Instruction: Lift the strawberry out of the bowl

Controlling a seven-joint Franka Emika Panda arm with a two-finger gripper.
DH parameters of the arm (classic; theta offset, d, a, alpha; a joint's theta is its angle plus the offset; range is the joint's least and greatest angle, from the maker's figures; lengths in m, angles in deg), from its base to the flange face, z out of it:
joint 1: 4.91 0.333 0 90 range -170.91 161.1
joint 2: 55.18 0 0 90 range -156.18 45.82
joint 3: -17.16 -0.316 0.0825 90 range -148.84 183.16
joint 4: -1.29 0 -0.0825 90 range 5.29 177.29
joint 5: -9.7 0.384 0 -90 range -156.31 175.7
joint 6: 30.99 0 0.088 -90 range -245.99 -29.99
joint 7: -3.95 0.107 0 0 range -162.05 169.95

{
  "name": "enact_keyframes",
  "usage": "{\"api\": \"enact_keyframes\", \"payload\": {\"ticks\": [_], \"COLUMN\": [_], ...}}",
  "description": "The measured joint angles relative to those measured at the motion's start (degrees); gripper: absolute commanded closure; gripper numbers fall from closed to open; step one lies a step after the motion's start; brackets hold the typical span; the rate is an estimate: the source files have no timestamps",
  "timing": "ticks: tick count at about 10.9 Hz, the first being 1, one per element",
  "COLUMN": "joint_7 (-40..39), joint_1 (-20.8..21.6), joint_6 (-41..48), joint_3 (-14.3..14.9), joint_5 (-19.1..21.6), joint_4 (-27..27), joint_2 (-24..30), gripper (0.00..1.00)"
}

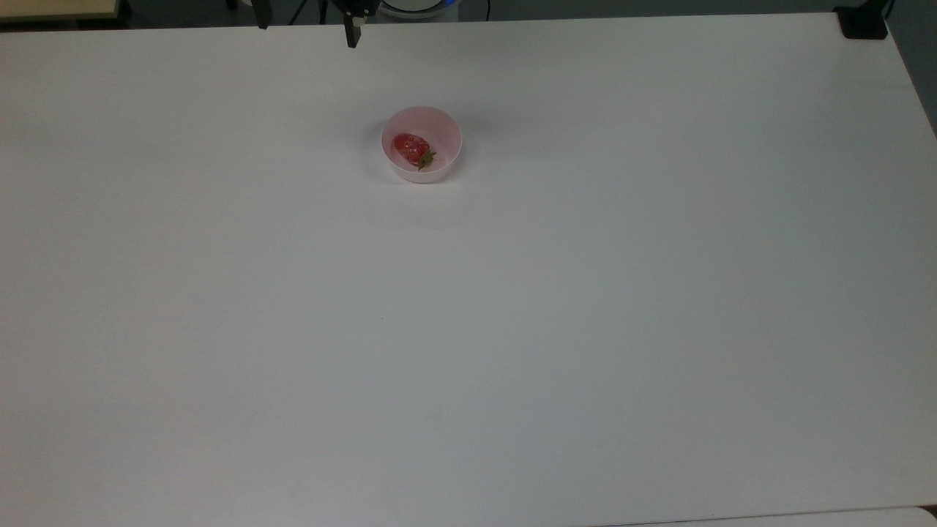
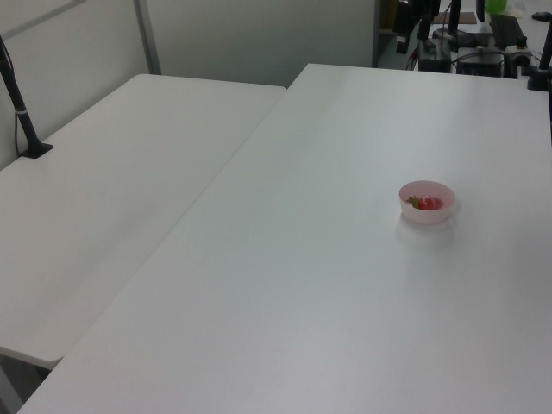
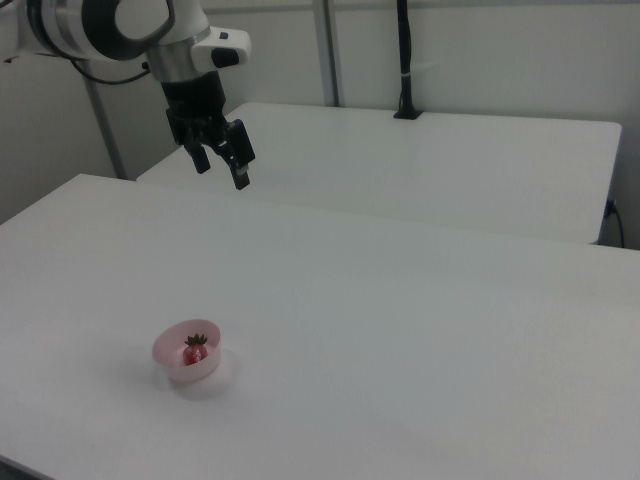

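A small pale pink bowl [image 1: 448, 150] stands on the white table [image 1: 468, 329], toward the far middle in the top view. Inside it lies a red strawberry [image 1: 410, 146] with its green cap pointing to the top view's lower right. The bowl [image 3: 185, 376] and strawberry [image 3: 195, 352] also sit at the right view's lower left, and the bowl [image 2: 427, 216] with the strawberry [image 2: 429, 203] at the left view's right. My gripper [image 3: 220, 168] hangs open and empty, well above the table and beyond the bowl. In the top view my gripper [image 1: 308, 25] is at the upper edge.
A second white table [image 3: 450, 170] adjoins this one. A black post on a clamp [image 3: 405, 60] stands at its far edge, and this clamped post [image 2: 21, 112] is at the left view's left. A black clamp [image 1: 864, 25] grips the table's corner at the top view's upper right.
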Motion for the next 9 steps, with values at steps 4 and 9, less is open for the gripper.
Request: {"api": "enact_keyframes", "payload": {"ticks": [4, 9], "joint_7": [-0.93, -4.83], "joint_1": [0.16, 0.19], "joint_6": [0.0, 0.55], "joint_3": [0.0, 0.0], "joint_5": [0.0, 0.0], "joint_4": [0.0, 0.12], "joint_2": [-0.12, -0.26], "gripper": [0.0, 0.0]}}
